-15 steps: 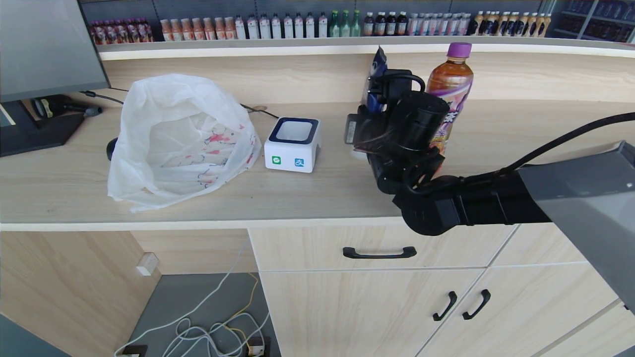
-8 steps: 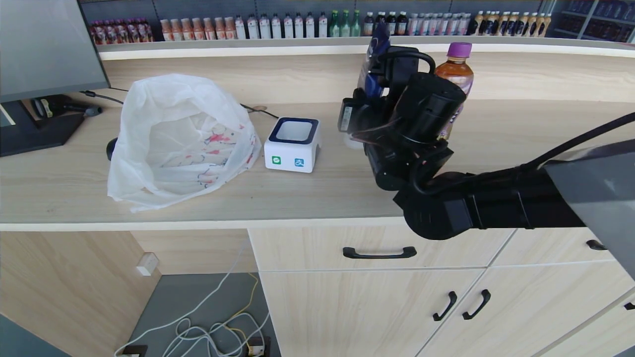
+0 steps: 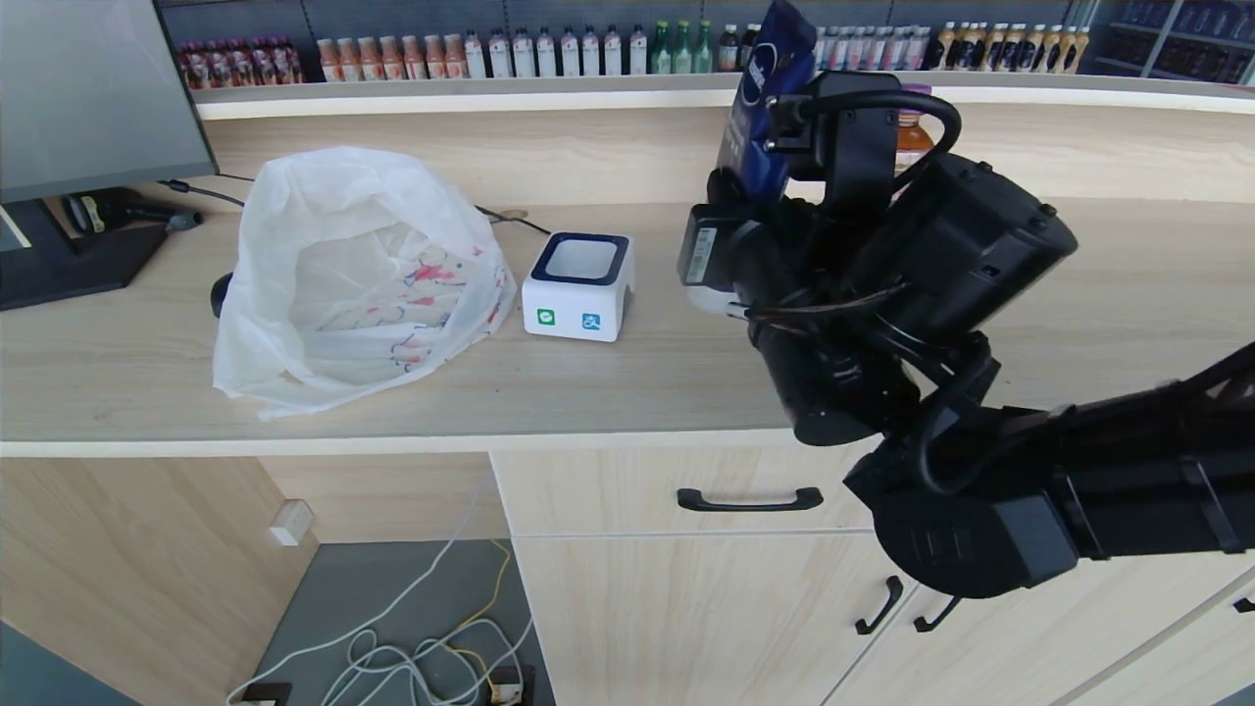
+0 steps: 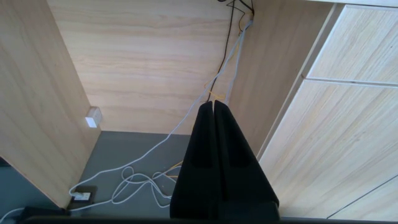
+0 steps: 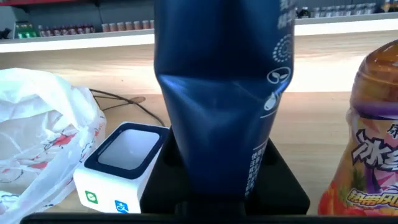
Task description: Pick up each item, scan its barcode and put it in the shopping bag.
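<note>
high above counter [image 3: 637, 382], right fingers [image 5: 283, 177] upturned, pinching blue pouch [image 5: 217, 93]; left fingers [image 4: 204, 155] pressed together

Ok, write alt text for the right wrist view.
The right gripper holds a dark blue pouch upright over a wooden counter. Beyond it, a white scanner and a white plastic bag sit to the robot's left, a drink bottle to its right.

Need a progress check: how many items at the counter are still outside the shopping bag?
2. The right tool grips a blue pouch above the counter; a tea bottle stands on the counter beside it. The arm may hide more.
</note>
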### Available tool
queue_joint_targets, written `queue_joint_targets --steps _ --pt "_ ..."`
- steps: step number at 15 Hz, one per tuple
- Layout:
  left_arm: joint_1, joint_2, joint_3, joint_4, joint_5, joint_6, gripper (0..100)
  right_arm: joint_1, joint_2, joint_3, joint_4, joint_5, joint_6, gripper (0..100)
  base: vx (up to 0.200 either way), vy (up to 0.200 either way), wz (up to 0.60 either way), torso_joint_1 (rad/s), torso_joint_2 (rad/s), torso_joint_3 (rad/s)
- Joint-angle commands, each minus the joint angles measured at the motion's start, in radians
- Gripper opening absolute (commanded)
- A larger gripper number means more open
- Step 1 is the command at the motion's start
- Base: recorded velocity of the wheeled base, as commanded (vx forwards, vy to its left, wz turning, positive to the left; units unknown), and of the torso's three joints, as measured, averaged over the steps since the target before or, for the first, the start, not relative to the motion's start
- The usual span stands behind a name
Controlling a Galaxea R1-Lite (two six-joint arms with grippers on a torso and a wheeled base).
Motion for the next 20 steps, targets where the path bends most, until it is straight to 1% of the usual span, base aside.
queue_joint_targets --steps 1,4,5,6,7,9,11,13,14,15,16,20 --pt "0.000 0.000 0.000 0.000 0.000 -0.001 0 0.033 -0.051 0.063 -0.039 -0.003 -0.004 0 0.000 0.000 0.00 0.000 0.00 0.000" --pt "0.000 0.000 0.000 0.000 0.000 -0.001 0 0.054 -0.091 0.193 -0.136 -0.002 -0.039 0 0.000 0.000 0.00 0.000 0.00 0.000" --pt "0.000 0.000 0.000 0.000 0.000 -0.001 0 0.062 -0.117 0.288 -0.185 -0.002 -0.044 0 0.000 0.000 0.00 0.000 0.00 0.000" --pt "0.000 0.000 0.000 0.000 0.000 -0.001 0 0.062 -0.134 0.354 -0.223 -0.002 -0.045 0 0.000 0.000 0.00 0.000 0.00 0.000" --pt "0.000 0.000 0.000 0.000 0.000 -0.001 0 0.062 -0.142 0.379 -0.239 -0.002 -0.045 0 0.000 0.000 0.00 0.000 0.00 0.000" --pt "0.000 0.000 0.000 0.000 0.000 -0.001 0 0.094 -0.180 0.554 -0.335 -0.003 -0.045 0 0.000 0.000 0.00 0.000 0.00 0.000" --pt "0.000 0.000 0.000 0.000 0.000 -0.001 0 0.112 -0.239 0.686 -0.335 -0.002 -0.047 0 0.000 0.000 0.00 0.000 0.00 0.000" --pt "0.000 0.000 0.000 0.000 0.000 -0.001 0 0.137 -0.272 0.767 -0.335 0.001 -0.048 0 0.000 0.000 0.00 0.000 0.00 0.000" --pt "0.000 0.000 0.000 0.000 0.000 -0.001 0 0.163 -0.272 0.784 -0.335 0.001 -0.050 0 0.000 0.000 0.00 0.000 0.00 0.000" --pt "0.000 0.000 0.000 0.000 0.000 -0.001 0 0.229 -0.254 0.784 -0.335 0.000 -0.056 0 0.000 0.000 0.00 0.000 0.00 0.000" --pt "0.000 0.000 0.000 0.000 0.000 -0.001 0 0.249 -0.245 0.776 -0.335 -0.002 -0.068 0 0.000 0.000 0.00 0.000 0.00 0.000" --pt "0.000 0.000 0.000 0.000 0.000 -0.001 0 0.252 -0.248 0.762 -0.335 0.000 -0.107 0 0.000 0.000 0.00 0.000 0.00 0.000"
